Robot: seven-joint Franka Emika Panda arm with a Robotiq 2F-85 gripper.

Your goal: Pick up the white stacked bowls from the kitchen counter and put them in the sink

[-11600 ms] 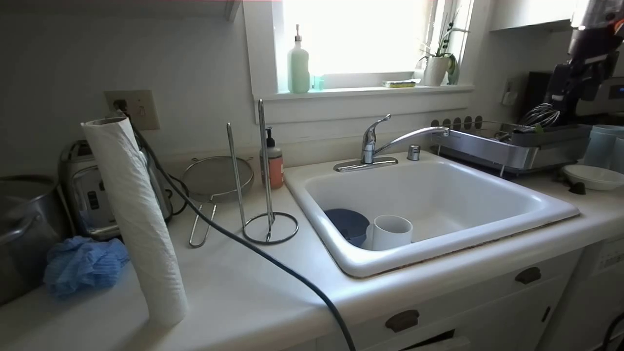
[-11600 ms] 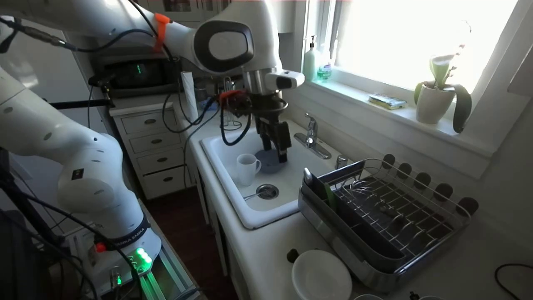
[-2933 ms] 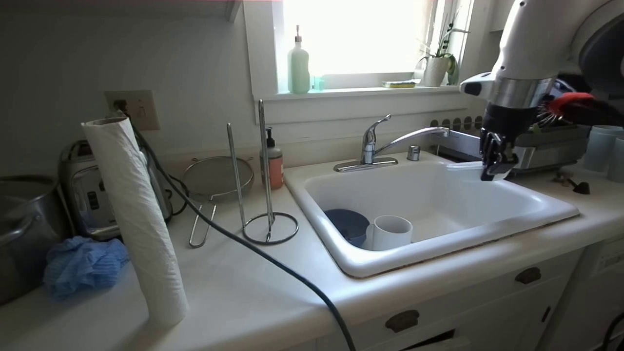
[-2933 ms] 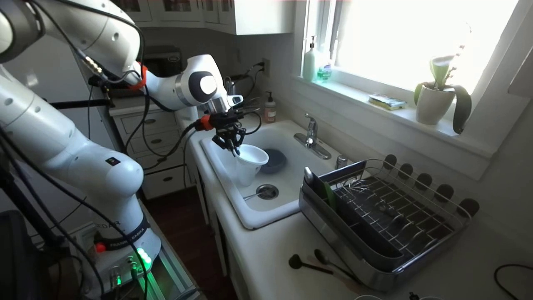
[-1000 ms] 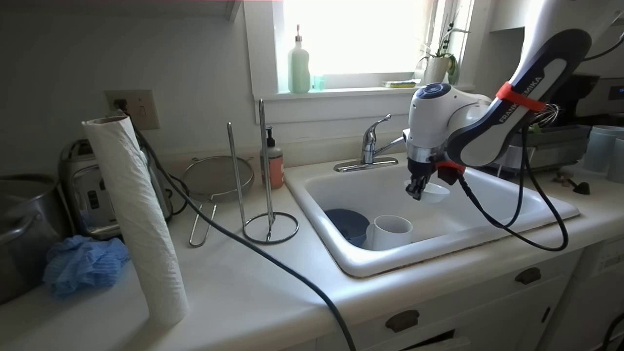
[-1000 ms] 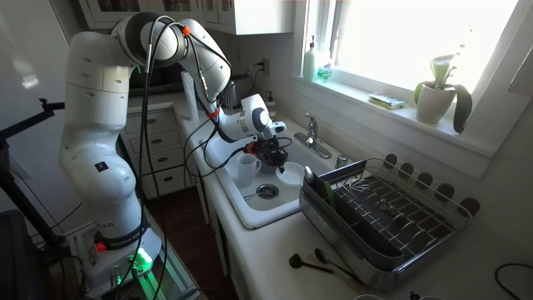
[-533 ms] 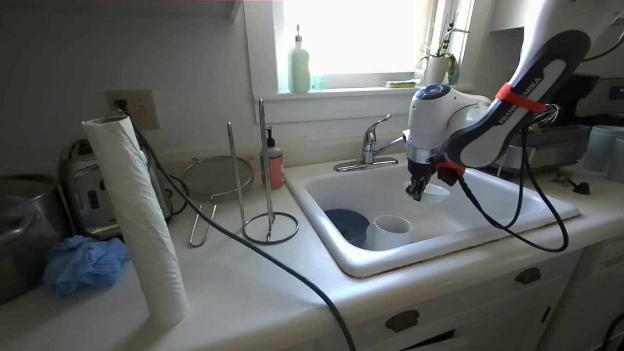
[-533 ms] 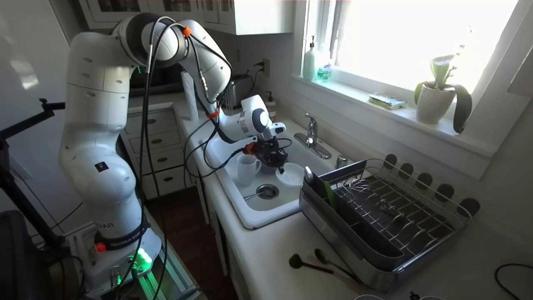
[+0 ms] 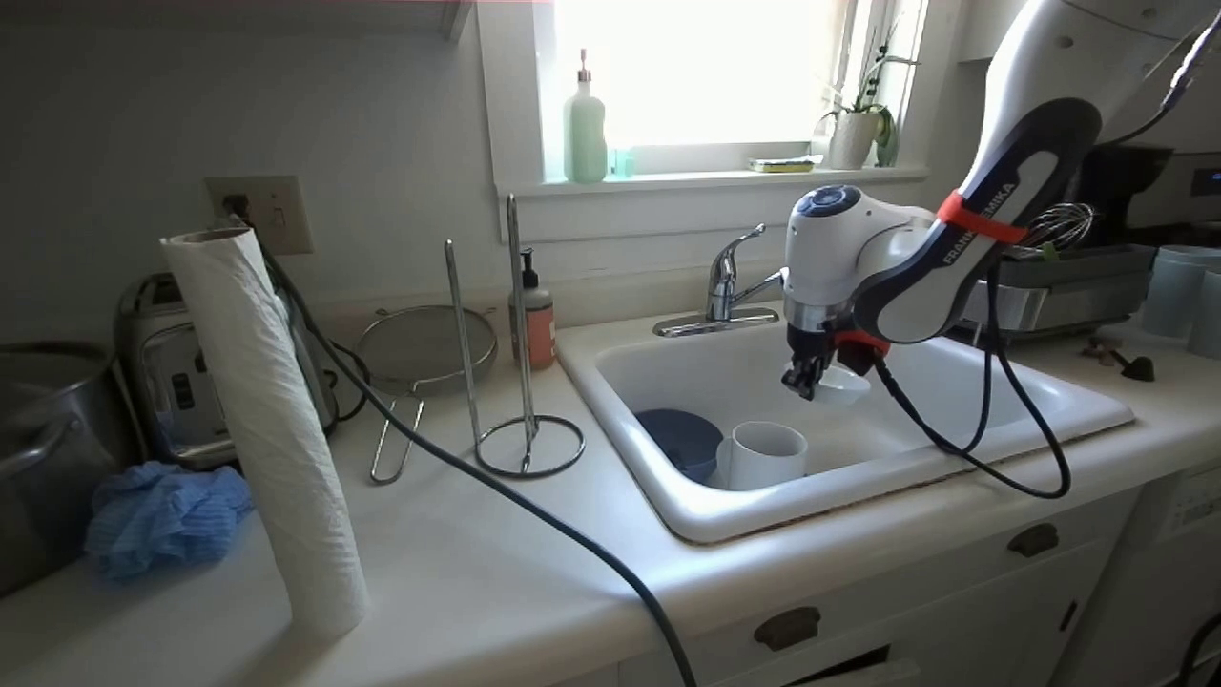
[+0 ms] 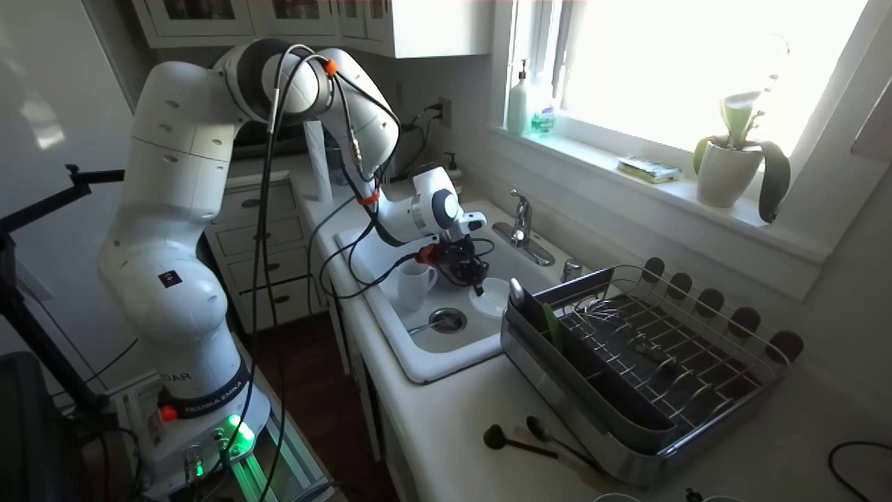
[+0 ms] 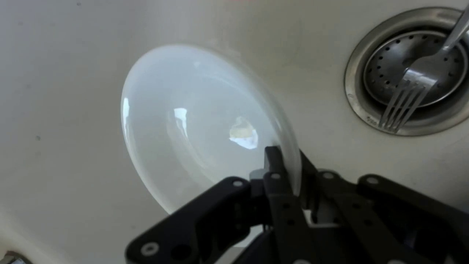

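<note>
The claw [image 11: 289, 157] is pinching the bowls by the rim over the sink's [image 9: 858, 485] floor; a mug [image 9: 771, 460] and blue bowl [image 9: 679, 437] are sitting in the sink.

The arm [image 10: 181, 139], sharply bent, leans out over the sink [image 9: 706, 520], its wrist [image 9: 825, 258] tilted downward and its claw [image 11: 289, 157] pinched nearly together above the sink's floor.

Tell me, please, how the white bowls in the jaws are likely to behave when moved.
The white bowls will probably be stiff, since their rim curves smoothly into the jaws. They may prove slippery, given the glossy reflections. Held at one side of that rim only, they could pivot or tip.
</note>
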